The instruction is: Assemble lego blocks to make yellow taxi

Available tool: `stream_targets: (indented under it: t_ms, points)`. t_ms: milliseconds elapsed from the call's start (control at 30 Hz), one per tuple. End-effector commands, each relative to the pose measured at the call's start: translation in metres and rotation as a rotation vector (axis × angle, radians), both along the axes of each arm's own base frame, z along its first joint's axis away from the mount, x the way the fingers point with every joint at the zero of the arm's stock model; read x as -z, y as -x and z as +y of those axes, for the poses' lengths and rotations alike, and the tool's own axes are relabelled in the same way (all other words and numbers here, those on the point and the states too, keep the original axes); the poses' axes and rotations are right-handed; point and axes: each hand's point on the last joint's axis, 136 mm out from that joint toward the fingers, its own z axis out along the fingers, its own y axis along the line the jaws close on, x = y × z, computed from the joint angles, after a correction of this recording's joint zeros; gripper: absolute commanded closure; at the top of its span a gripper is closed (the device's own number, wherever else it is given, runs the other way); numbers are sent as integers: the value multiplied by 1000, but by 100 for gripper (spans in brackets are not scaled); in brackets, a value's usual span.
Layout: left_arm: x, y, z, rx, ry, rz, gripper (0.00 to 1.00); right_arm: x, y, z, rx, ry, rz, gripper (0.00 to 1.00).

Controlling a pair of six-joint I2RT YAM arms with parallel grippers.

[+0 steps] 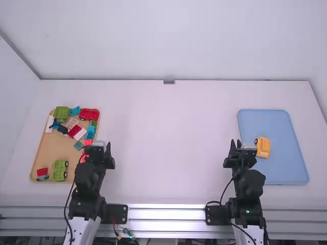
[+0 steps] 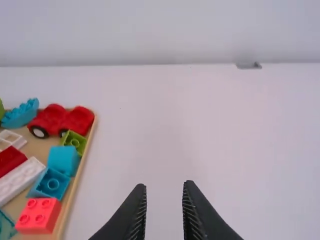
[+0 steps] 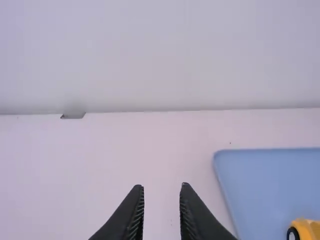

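Observation:
In the high view my left gripper (image 1: 101, 145) is beside the right edge of the wooden tray, and my right gripper (image 1: 236, 144) stands left of the blue tray (image 1: 286, 171). Each is nearly closed with nothing between its fingers: left gripper (image 2: 165, 210), right gripper (image 3: 162, 210) in their wrist views. A yellow vehicle block (image 1: 263, 147) with a dark wheel lies on the blue tray; part of this yellow block (image 3: 309, 230) also appears in the right wrist view. Loose blocks fill much of the wooden tray (image 1: 43, 149), among them a red car base (image 2: 62, 120) and a red brick (image 2: 39, 216).
On the wooden tray's near part lie a green wheeled block (image 1: 60, 170) and a small red block (image 1: 42, 172). A green block (image 1: 61, 113) is at its far end. White table (image 1: 168, 148) stretches between the two trays, with a wall behind it.

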Motion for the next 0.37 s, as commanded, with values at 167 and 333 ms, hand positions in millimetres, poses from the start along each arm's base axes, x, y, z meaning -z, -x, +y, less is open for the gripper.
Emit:
stream_targets:
  t_ms: [167,333]
  points:
    - [-20,2,1,-5,-1,-99,91,5,0,0,3,-2,10,92]
    - [-26,3,1,-5,-1,-124,97,5,0,0,3,-2,10,98]
